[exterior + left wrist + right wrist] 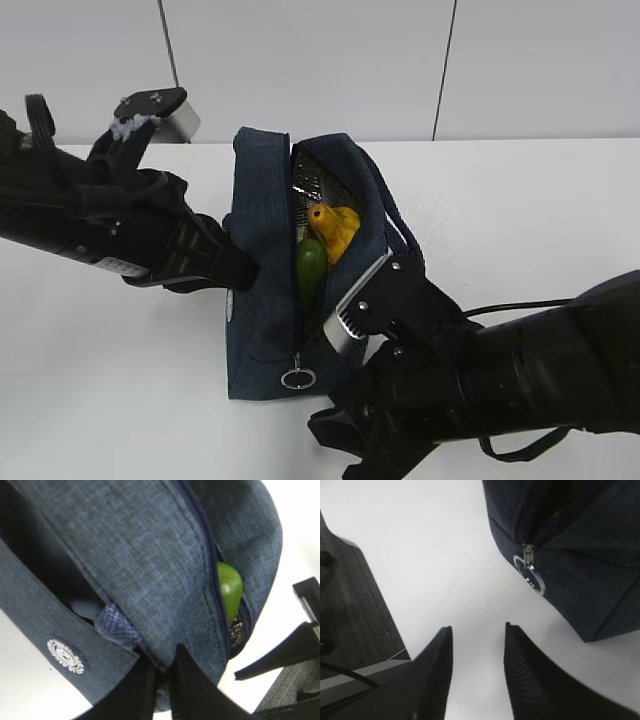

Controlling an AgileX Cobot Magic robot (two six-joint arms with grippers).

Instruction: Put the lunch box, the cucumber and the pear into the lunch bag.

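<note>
The navy lunch bag [262, 250] lies on the white table with its zipper open. The yellow pear [336, 228] and the green cucumber [310, 270] sit inside the opening, against silver foil lining [310, 180]. The lunch box is hidden. My left gripper [243, 272] is shut on the bag's left side fabric; its fingers [145, 690] pinch a fold of the bag [150, 570], and the cucumber [230, 586] peeks out. My right gripper [477, 628] is open and empty over bare table, just short of the zipper's ring pull [530, 574] on the bag's near end [580, 545].
The ring pull [298, 378] hangs at the bag's near end, close to my right arm [480, 385]. The bag's loop handle [400, 225] lies on its right side. A dark floor strip [350, 610] marks the table's edge beside my right gripper.
</note>
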